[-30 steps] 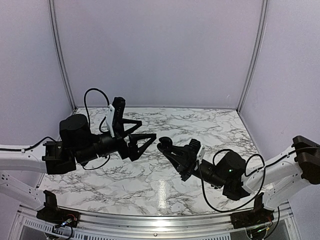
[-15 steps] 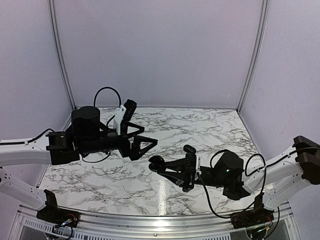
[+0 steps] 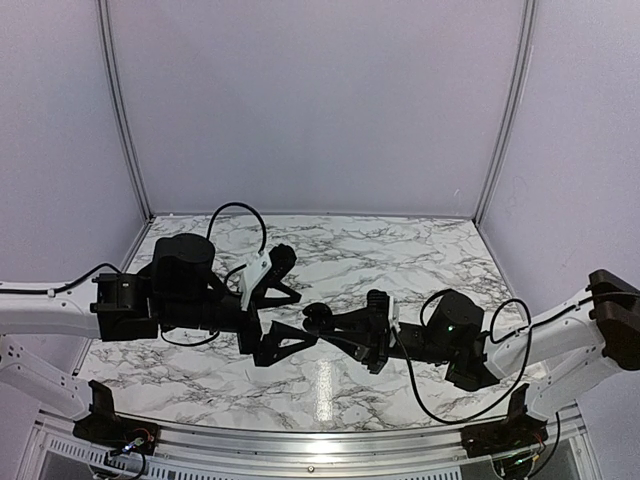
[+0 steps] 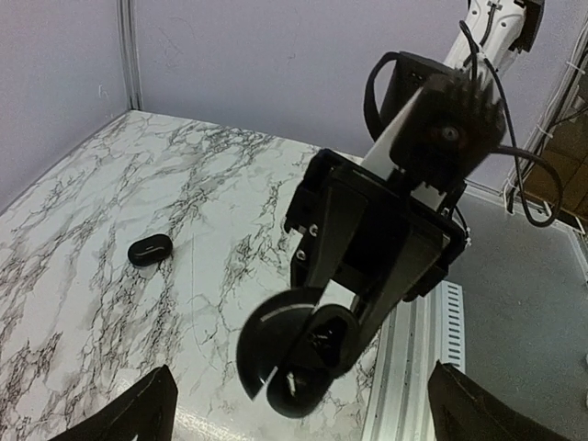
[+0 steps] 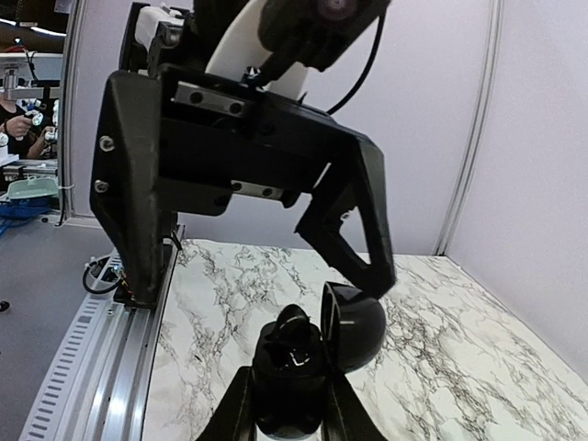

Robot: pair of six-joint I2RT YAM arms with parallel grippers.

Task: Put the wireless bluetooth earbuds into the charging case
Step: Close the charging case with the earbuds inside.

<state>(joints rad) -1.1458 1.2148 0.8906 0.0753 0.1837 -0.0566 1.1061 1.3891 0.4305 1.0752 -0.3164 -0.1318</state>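
Observation:
My right gripper is shut on the black charging case and holds it above the table with its lid open. In the right wrist view the case base sits between my fingers, with the round lid to its right. A small black earbud sits in the base. My left gripper is open and empty, with its jaws either side of the case. One left finger ends just above the lid. The left wrist view shows the case ahead of the left gripper.
A black oval pebble lies on the marble table behind the right gripper. It also shows in the left wrist view. A metal rail runs along the near table edge. Pale lavender walls close the back and sides.
My left gripper has swung down and to the right, and its open jaws now stand around the case. My right gripper first carried the case left and down, then lifted it slightly.

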